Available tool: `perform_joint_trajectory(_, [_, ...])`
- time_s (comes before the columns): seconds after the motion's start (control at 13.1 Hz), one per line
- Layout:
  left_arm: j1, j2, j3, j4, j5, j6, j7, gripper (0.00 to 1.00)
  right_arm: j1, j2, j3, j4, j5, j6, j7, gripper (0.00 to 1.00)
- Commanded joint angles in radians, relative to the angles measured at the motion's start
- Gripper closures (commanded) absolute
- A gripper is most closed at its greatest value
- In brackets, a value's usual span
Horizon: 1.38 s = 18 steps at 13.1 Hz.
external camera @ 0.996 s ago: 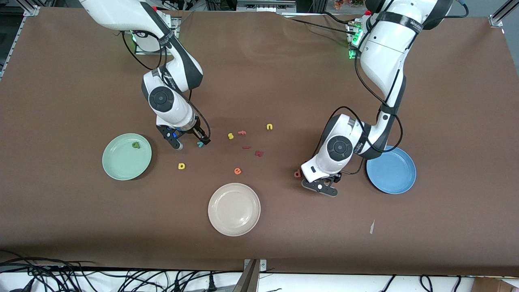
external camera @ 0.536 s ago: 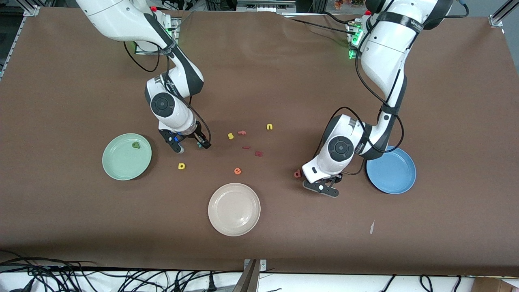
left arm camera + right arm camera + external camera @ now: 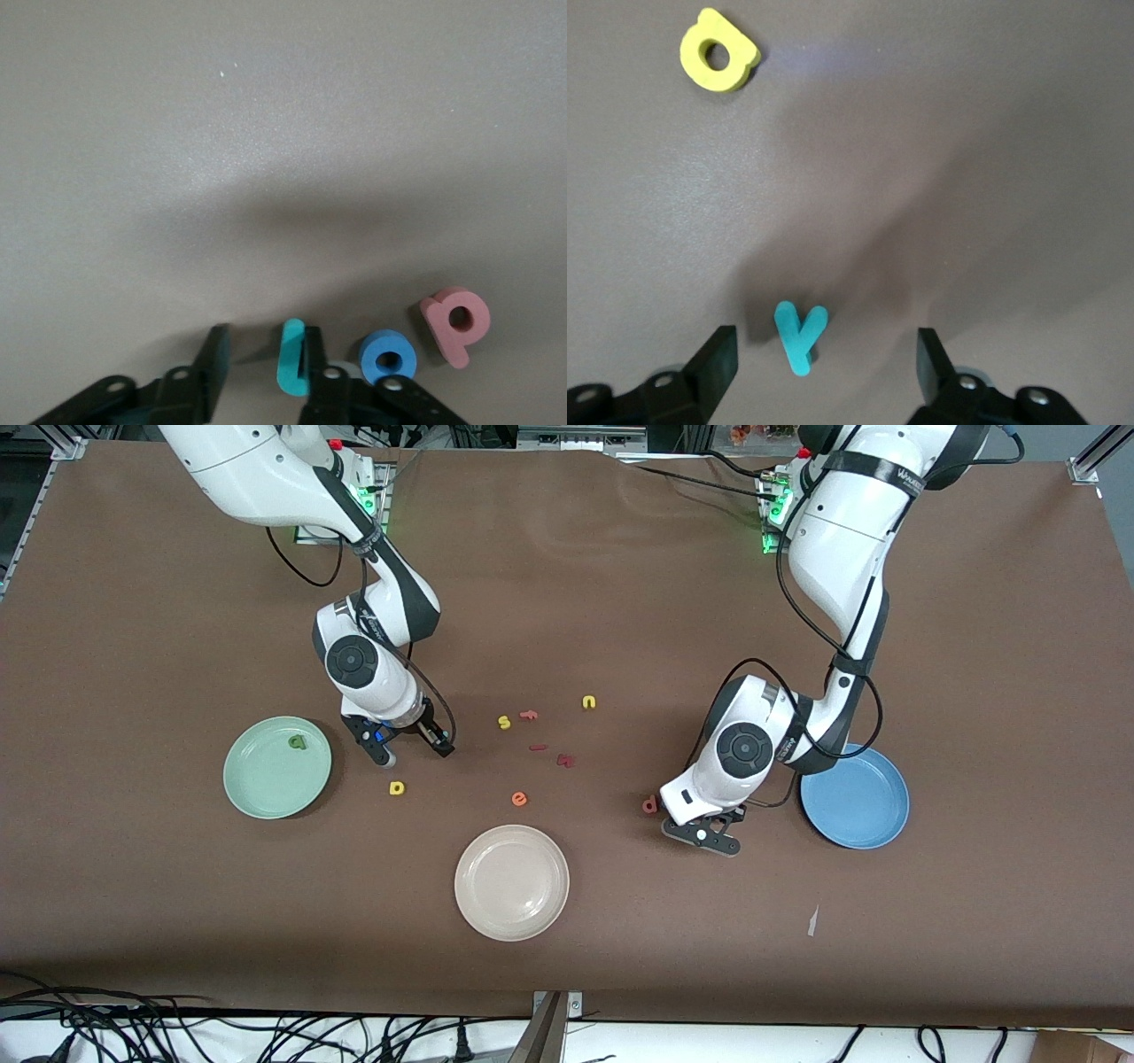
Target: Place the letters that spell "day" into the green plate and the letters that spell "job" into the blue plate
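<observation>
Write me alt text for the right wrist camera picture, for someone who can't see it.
The right gripper hangs just above the brown table with its black fingers spread wide, and a small teal forked letter "y" lies flat between them, touched by neither. A small yellow letter "d" lies apart from it on the table.

Three plates are sitting on the surface: one green plate (image 3: 257,788), one blue plate (image 3: 864,815) and one cream plate (image 3: 496,903).

Twelve small letters are lying about:
- Three are yellow: the d (image 3: 397,787), the s (image 3: 504,722) and the u (image 3: 589,702).
- Two are teal: the y (image 3: 800,335) and the j (image 3: 292,357).
- Two are pink: the f (image 3: 529,714) and the b (image 3: 650,804).
- Two are dark red: a thin dark red letter (image 3: 538,747) and a chunky dark red letter (image 3: 565,760).
- One is the green a (image 3: 297,740), one the blue o (image 3: 388,356) and one the orange e (image 3: 519,799).

Two robot arms are reaching in, the right arm (image 3: 354,660) and the left arm (image 3: 744,748).
</observation>
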Motion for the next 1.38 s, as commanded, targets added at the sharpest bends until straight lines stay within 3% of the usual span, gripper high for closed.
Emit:
perform_joint_trajectory(0.0, [-0.008, 0.006, 0.006, 0.013, 0.035, 0.001, -0.016, 0.86, -0.005, 0.026, 0.005, 0.018, -0.023, 0.023, 0.009, 0.18])
perform_joint_trajectory(0.15, [-0.008, 0.005, 0.006, 0.013, 0.035, 0.001, -0.016, 1.00, 0.003, 0.028, 0.005, 0.018, -0.023, 0.024, 0.014, 0.28])
perform_joint_trajectory(0.46, [0.049, -0.055, 0.004, 0.010, 0.037, -0.043, -0.010, 1.00, 0.003, 0.031, 0.005, 0.018, -0.021, 0.024, 0.015, 0.54])
perform_joint_trajectory(0.77, [0.171, -0.135, -0.031, 0.004, 0.040, -0.204, -0.004, 1.00, 0.001, 0.031, 0.005, 0.018, -0.023, 0.024, 0.012, 0.83])
perform_joint_trajectory(1.0, [0.282, -0.216, -0.072, -0.105, 0.043, -0.229, 0.081, 1.00, 0.000, 0.031, 0.007, 0.018, -0.023, 0.024, 0.008, 0.99])
perform_joint_trajectory(1.3, [0.368, -0.279, -0.071, -0.226, 0.046, -0.217, 0.230, 1.00, 0.003, 0.019, 0.005, 0.050, -0.026, -0.020, -0.003, 1.00])
